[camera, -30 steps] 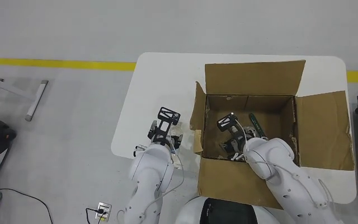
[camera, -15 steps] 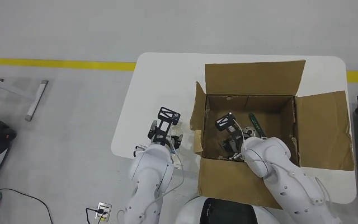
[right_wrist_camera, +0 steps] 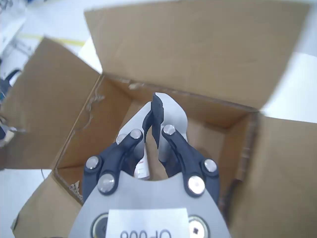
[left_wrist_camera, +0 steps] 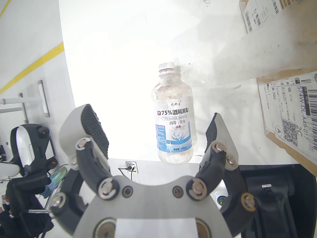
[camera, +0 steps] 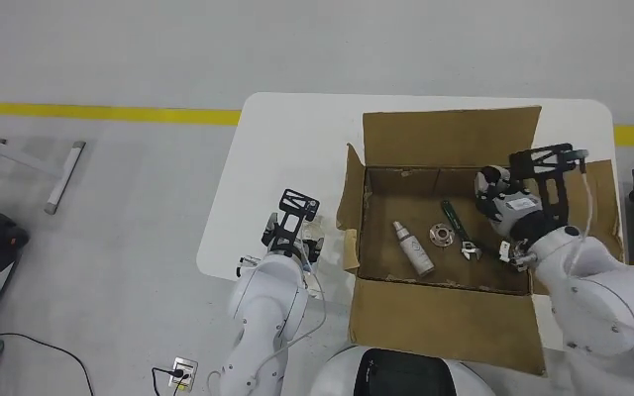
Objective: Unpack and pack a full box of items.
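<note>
An open cardboard box (camera: 451, 134) stands on the right half of the white table (camera: 287, 139). On its floor lie a white spray bottle (camera: 411, 247), a round metal part (camera: 441, 234) and a green-handled wrench (camera: 456, 223). My right gripper (camera: 543, 166) (right_wrist_camera: 154, 102) hangs shut and empty above the box's right wall; the white spray bottle (right_wrist_camera: 142, 167) shows below its fingers. A clear alcohol bottle (left_wrist_camera: 174, 125) with a blue-and-white label lies near the table's front edge, left of the box (left_wrist_camera: 284, 105). My left gripper (camera: 294, 210) (left_wrist_camera: 158, 130) is open above it, apart from it.
The box's four flaps are folded outward; the right flap (camera: 580, 228) covers much of the table's right side. Bare table lies left of and behind the left gripper. The table's front edge is close under the left arm.
My right arm has lifted out of the box and swung to its right side, uncovering the items on the floor. The left arm has not moved.
</note>
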You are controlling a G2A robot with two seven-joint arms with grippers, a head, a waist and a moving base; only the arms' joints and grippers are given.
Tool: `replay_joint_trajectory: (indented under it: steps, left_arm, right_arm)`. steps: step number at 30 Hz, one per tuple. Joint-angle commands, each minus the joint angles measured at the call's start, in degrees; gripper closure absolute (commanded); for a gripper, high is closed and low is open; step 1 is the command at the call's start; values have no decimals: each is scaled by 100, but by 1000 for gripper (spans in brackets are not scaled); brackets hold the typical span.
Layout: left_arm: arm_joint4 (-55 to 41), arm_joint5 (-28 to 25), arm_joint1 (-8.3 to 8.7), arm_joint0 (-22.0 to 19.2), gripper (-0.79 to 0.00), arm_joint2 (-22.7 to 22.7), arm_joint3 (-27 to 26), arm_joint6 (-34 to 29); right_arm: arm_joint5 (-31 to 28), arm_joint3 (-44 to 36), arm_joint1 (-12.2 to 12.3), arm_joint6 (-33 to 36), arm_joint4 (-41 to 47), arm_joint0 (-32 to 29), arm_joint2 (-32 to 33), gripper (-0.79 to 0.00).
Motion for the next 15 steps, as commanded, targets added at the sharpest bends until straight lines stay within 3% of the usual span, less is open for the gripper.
replay_joint_trajectory:
  steps: [1, 9, 12, 15]
  left_arm:
    - [0, 0, 0, 0, -785, 0, 0, 0]
    - [0, 0, 0, 0, -785, 0, 0, 0]
    - [0, 0, 0, 0, -785, 0, 0, 0]
    - [0, 0, 0, 0, -785, 0, 0, 0]
  right_arm:
    - [-60, -5, 14, -225, 332, -237, 896, 0]
    - [-516, -5, -5, -540, 1462, -1530, 3583, 0]
    - [-617, -5, -71, -584, 1915, -2077, 4056, 0]
    - [-750, 24, -128, -467, 2092, -2581, 4020, 0]
